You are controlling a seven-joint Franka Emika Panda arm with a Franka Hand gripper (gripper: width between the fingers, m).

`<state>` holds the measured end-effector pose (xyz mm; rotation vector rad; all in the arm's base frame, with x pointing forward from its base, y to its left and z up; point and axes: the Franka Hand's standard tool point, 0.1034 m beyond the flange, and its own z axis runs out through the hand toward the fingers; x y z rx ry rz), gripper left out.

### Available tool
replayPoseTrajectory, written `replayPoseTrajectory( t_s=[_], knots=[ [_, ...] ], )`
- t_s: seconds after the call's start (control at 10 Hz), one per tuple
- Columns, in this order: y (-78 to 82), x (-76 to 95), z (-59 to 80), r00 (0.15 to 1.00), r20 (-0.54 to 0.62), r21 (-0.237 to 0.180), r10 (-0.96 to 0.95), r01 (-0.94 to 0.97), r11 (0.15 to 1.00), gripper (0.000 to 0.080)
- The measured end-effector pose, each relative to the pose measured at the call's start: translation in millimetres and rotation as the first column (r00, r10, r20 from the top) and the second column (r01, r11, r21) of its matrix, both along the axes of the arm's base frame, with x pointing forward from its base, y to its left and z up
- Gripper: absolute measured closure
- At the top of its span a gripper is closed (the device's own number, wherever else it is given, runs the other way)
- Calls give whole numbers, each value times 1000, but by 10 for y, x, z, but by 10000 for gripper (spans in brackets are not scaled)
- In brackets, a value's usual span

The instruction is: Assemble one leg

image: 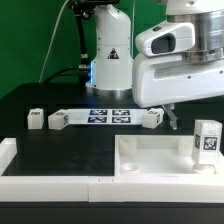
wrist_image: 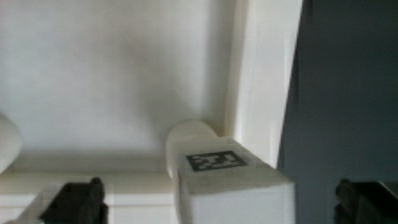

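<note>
A white leg (image: 207,140) with a black-and-white tag stands upright at the right corner of the large white tray-like part (image: 150,160). In the wrist view the same leg (wrist_image: 228,172) shows between my two dark fingertips (wrist_image: 75,200), with a gap on each side. My gripper (wrist_image: 222,205) is open and holds nothing. In the exterior view the gripper (image: 178,115) hangs above the tray, with its open fingers on either side of the leg. The tray's pale floor and rim (wrist_image: 258,70) fill the wrist view behind the leg.
Three more legs lie on the black table: two at the exterior view's left (image: 36,118) (image: 58,119) and one by the tray's far edge (image: 152,118). The marker board (image: 105,115) lies behind. A white L-shaped wall (image: 40,183) borders the front left.
</note>
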<state>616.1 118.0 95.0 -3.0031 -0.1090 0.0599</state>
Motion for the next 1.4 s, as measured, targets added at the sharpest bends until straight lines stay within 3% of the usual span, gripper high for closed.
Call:
replayPoseTrajectory(
  t_s=[0.8, 1.0, 1.1, 1.2, 1.4],
  knots=[
    [34, 34, -85, 1000, 9, 1, 15, -15, 1000, 150],
    [34, 33, -87, 1000, 9, 1, 15, -15, 1000, 414],
    [29, 34, -87, 1000, 9, 1, 15, -15, 1000, 414],
    [10, 40, -82, 1000, 10, -1, 12, -12, 1000, 499],
    [10, 40, -81, 1000, 6, 1, -19, 19, 1000, 499]
  ],
)
